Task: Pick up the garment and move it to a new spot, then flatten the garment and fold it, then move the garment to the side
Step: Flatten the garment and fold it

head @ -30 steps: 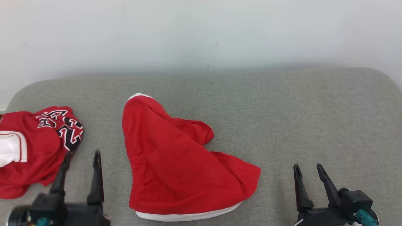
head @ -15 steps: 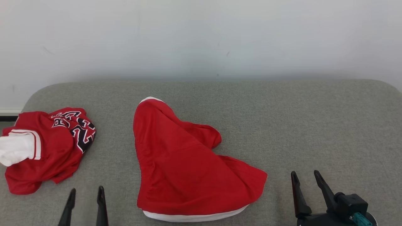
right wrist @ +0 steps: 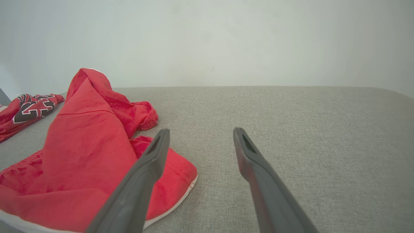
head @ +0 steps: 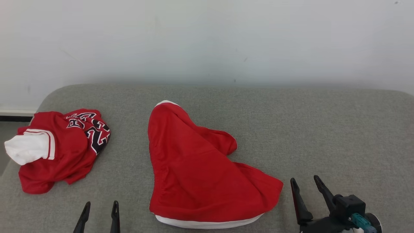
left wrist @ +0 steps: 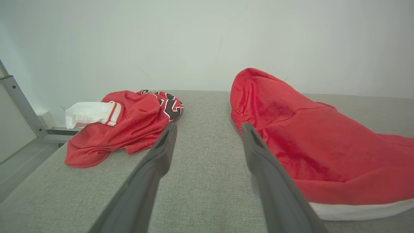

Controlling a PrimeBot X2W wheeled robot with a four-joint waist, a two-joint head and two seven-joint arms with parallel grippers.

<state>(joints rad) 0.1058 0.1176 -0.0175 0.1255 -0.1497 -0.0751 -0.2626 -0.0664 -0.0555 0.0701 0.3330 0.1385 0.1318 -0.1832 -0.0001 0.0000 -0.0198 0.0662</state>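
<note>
The grey table [head: 323, 129] takes up the lower part of the head view, with a pale wall [head: 207, 38] behind it. The red garment [head: 194, 174] with a white edge lies on the table between the two end effectors. It is to the right of the left end effector [head: 101, 204] and to the left of the right end effector [head: 304, 179], near both but touching neither. It is not flat: one part is bunched and turned over near its middle, and in the wrist views its far corner stands up a little. A crumpled red jersey [head: 58, 152] with black letters and a white sleeve lies ahead of the left end effector and to its left, well apart from the red garment. Both end effectors have their fingers spread wide and carry nothing.

I judge that the red garment in the middle is the one for the task. I cannot tell whether it is already in its new spot or not yet picked up. The flattening, the folding and the move to the side all seem to be left.
</note>
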